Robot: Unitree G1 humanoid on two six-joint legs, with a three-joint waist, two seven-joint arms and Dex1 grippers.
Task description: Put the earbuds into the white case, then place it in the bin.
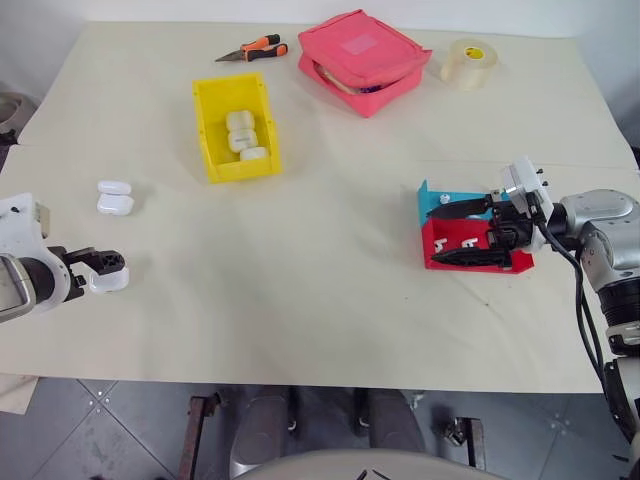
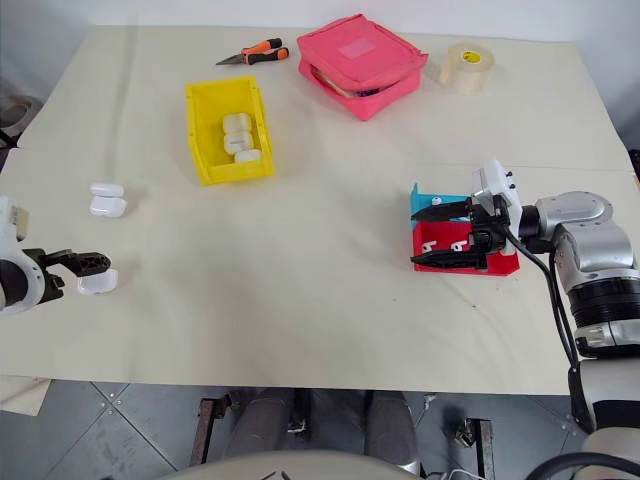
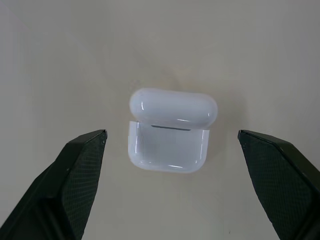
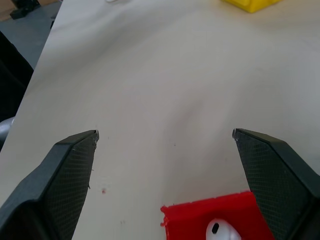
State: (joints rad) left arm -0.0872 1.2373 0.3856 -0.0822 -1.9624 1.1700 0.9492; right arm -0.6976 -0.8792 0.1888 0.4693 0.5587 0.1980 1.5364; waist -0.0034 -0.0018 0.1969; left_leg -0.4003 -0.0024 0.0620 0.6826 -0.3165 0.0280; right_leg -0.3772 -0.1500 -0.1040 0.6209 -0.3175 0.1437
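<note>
Starting at the left edge of the table (image 1: 330,300): the left gripper (image 3: 170,145) hangs over a white case (image 3: 169,131) that sits on the tabletop with its lid cracked open a bit. In the left wrist view the two black fingers (image 3: 65,180) stand wide apart on either side of the case, with bare table between each finger and the case, so it's got hold of nothing. Just behind that spot there is one more white case (image 1: 114,198), lying with its lid open.

Moving right and toward the far side, the yellow bin (image 1: 209,132) sits open-top with three white cases (image 1: 243,134) lined up inside it. Beyond it, near the far edge, is an orange-handled tool (image 1: 252,49), then a pink zip pouch (image 1: 362,58), then a roll of clear tape (image 1: 466,62).

On the right side, the red-and-blue tray (image 1: 436,225) holds the earbuds (image 2: 446,244), little white things down on its red part; one shows up close in the right wrist view (image 4: 223,229). The right gripper (image 1: 472,233) hovers over that tray pointing left, jaws spread wide, one finger over the blue part and one along the red front. It's not gripping anything either.
</note>
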